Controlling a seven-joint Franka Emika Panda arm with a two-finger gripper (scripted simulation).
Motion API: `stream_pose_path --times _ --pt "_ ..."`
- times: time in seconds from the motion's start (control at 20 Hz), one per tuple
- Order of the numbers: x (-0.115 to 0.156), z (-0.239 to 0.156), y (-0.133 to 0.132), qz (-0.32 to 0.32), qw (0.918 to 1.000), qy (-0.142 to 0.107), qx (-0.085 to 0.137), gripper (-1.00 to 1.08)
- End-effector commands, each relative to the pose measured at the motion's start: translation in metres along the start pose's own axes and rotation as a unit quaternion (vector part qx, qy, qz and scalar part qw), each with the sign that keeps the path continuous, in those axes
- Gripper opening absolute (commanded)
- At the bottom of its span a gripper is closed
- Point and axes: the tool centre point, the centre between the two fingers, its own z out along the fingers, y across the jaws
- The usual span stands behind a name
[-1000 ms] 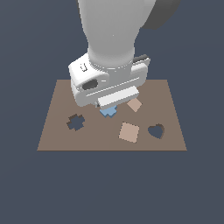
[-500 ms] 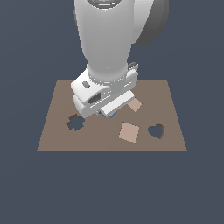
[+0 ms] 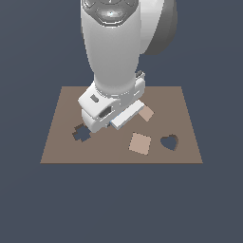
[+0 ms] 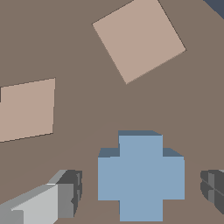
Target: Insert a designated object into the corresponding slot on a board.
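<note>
In the wrist view the light-blue cross block (image 4: pixel 141 175) lies flat on the brown board (image 4: pixel 87 100). My gripper (image 4: pixel 142 189) straddles it, open. The grey fingertips (image 4: pixel 70 192) stand on either side, and a strip of board shows between each one and the block. In the exterior view the white hand (image 3: pixel 105 111) hangs low over the board (image 3: pixel 180 104) and hides the block. The dark cross-shaped slot (image 3: pixel 81 133) sits just off the hand toward the exterior view's left, partly covered by it.
Two tan square tiles (image 3: pixel 140 143) (image 3: pixel 146 113) lie on the board at the hand's right side in the exterior view. They also show in the wrist view (image 4: pixel 138 39) (image 4: pixel 26 109). A dark heart-shaped hole (image 3: pixel 169 142) sits near the board's front right.
The hand has shifted toward the exterior view's left, closer to the cross slot, and turned. The blue block that peeked out under it a second ago is now hidden in the exterior view.
</note>
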Motion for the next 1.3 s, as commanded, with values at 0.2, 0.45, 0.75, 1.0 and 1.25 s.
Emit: stream_pose_path --times 0.2,0.45,0.75,1.0,1.25 --pt "0.000 0.004 0.000 -0.002 1.0000 0.000 0.000 1.00" --pt "0.000 0.019 0.000 -0.003 1.0000 0.000 0.000 1.00" --pt "0.000 0.021 0.000 -0.003 1.0000 0.000 0.000 -1.00" --pt "0.000 0.021 0.000 -0.003 1.0000 0.000 0.000 -1.00" --pt "0.000 0.016 0.000 -0.003 1.0000 0.000 0.000 -1.00"
